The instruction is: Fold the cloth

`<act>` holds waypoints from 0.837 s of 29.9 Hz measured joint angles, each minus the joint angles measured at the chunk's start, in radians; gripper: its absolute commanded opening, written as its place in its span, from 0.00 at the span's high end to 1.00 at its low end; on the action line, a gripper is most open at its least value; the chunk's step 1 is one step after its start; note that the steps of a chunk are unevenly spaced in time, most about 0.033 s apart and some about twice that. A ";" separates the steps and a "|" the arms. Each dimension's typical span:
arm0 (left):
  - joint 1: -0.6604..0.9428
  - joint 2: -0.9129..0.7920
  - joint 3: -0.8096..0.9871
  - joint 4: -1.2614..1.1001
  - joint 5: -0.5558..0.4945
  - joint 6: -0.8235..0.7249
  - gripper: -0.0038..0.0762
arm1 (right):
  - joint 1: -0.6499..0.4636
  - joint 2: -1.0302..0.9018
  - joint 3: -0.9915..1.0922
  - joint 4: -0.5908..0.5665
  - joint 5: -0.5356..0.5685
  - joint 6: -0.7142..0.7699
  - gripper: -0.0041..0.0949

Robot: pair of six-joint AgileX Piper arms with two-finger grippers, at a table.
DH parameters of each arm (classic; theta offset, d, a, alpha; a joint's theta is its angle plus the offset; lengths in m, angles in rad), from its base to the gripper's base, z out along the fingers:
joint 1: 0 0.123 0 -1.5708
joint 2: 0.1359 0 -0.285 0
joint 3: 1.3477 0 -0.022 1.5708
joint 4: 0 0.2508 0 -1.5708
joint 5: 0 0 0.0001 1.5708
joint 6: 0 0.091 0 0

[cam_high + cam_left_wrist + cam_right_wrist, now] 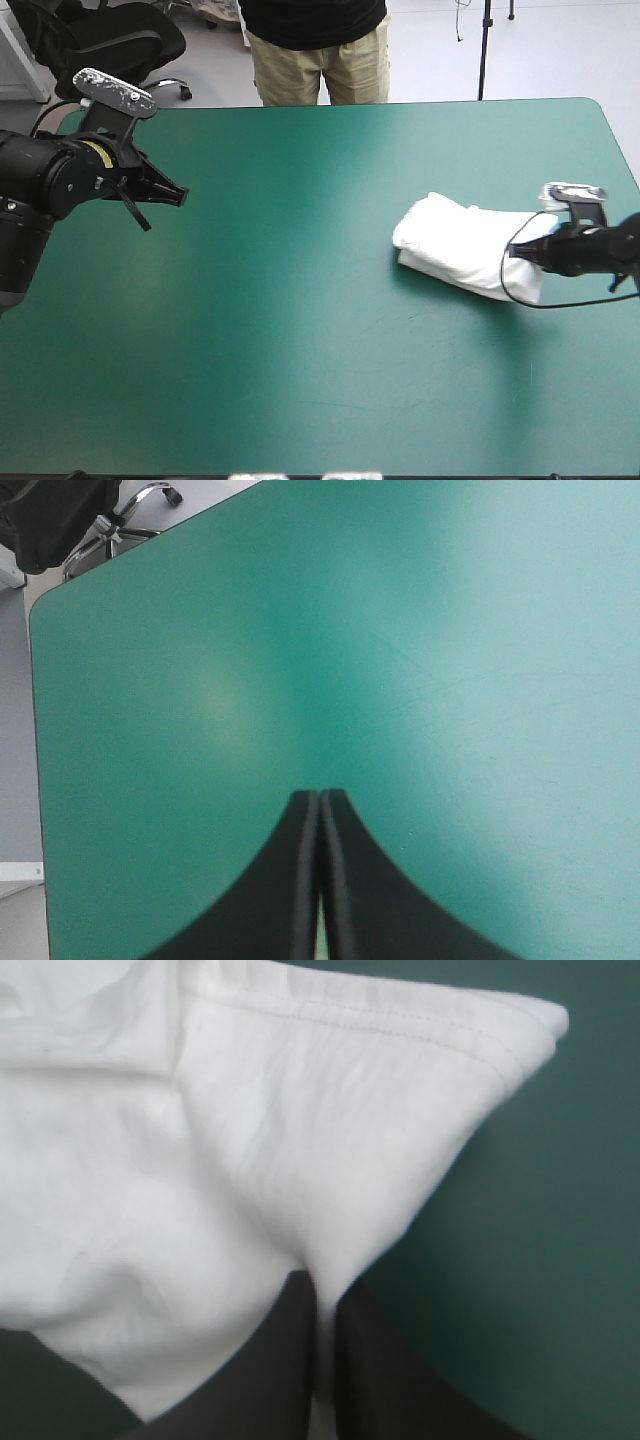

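near the table's [300, 400] right edge the right gripper [515, 251] clamps the folded t-shirt [455, 240]; the left gripper [181, 192] hangs closed.

claw [322, 1360]: two black fingers [280, 1370] all but closed, a white fold pinched between them.
T-shirt [200, 1160]: white, bundled and creased, a stitched hem along one edge, spreading out ahead of the claw.
tabletop [540, 1260]: teal-green, showing beside the T-shirt.

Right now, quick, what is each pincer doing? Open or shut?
Left pincer: shut, holding nothing.
Right pincer: shut on the T-shirt.
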 measured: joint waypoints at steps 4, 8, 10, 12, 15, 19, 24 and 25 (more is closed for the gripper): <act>0.000 0.000 0.000 0.000 0.000 0.000 0.97 | -0.134 -0.072 0.019 -0.049 0.018 0.021 0.93; 0.000 0.000 0.000 0.001 0.000 0.000 0.97 | -0.154 -0.078 0.020 -0.087 0.029 0.003 0.65; 0.000 0.000 0.000 0.001 0.000 0.000 0.97 | -0.154 -0.078 0.020 -0.093 0.036 -0.009 0.41; 0.000 0.000 0.000 0.002 0.000 0.000 0.97 | -0.154 -0.078 0.020 -0.102 0.037 -0.019 0.24; 0.000 0.000 0.000 0.013 0.000 0.000 0.97 | -0.154 -0.078 0.020 -0.103 0.036 -0.026 0.10; 0.000 -0.005 0.000 0.049 0.000 0.000 0.97 | -0.154 -0.080 0.020 -0.072 0.034 -0.027 0.15; 0.000 -0.066 0.000 0.078 -0.001 -0.027 0.97 | -0.154 -0.138 0.015 0.051 0.043 -0.057 0.46; 0.000 -0.086 0.000 0.083 -0.001 -0.040 0.97 | -0.154 -0.165 0.006 0.105 0.058 -0.091 0.56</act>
